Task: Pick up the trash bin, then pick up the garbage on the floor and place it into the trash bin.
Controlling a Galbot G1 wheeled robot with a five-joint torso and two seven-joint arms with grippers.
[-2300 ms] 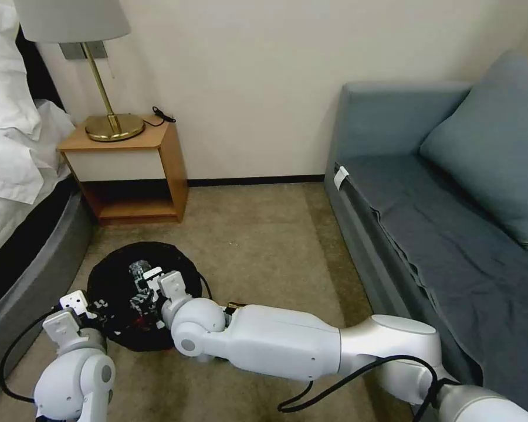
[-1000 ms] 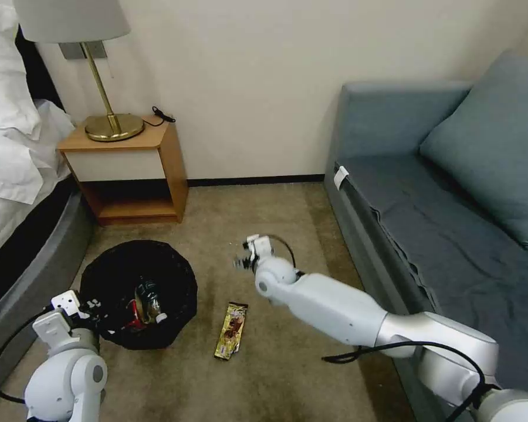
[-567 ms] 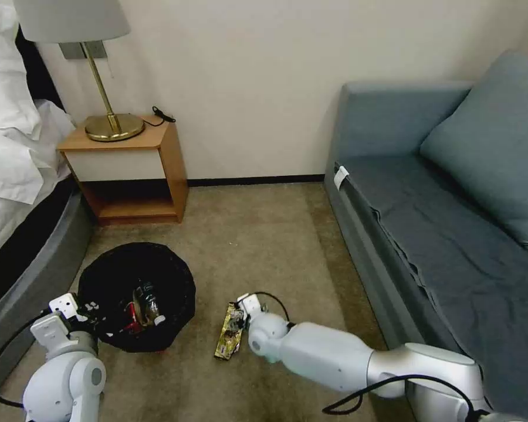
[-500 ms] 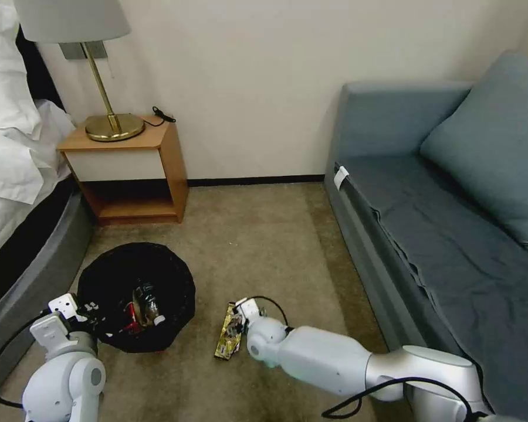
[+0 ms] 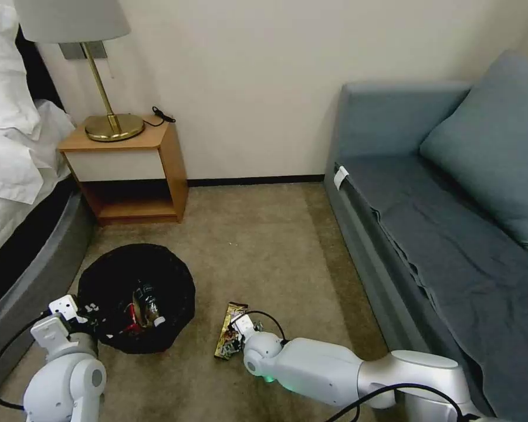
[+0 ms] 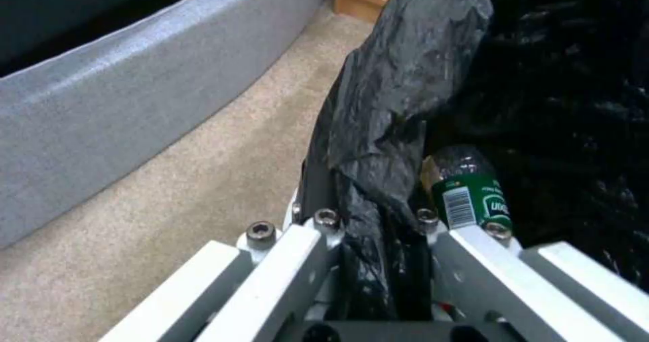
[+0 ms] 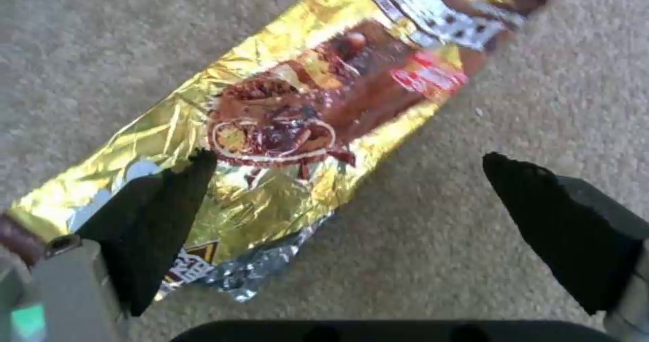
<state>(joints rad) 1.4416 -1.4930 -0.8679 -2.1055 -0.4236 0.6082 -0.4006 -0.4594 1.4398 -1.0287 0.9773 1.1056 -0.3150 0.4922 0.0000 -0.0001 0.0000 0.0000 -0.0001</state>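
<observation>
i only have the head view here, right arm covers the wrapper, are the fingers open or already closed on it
Observer: Open. In the right wrist view the right gripper has one finger over the snack wrapper and the other over bare carpet.
Operator: wrapper flat or bunched up
Observer: Flat on the carpet, creased gold foil.
Operator: left side, is it really gripping the bin
Observer: Yes. In the left wrist view the left gripper is shut on the trash bin rim, bag pinched between its fingers.
Operator: whats right by that grip
Observer: The green-label bottle, inside the bag.

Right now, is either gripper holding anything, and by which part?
Left gripper clamps the trash bin by its bag-lined rim. Right gripper is open over the snack wrapper, holding nothing.
</observation>
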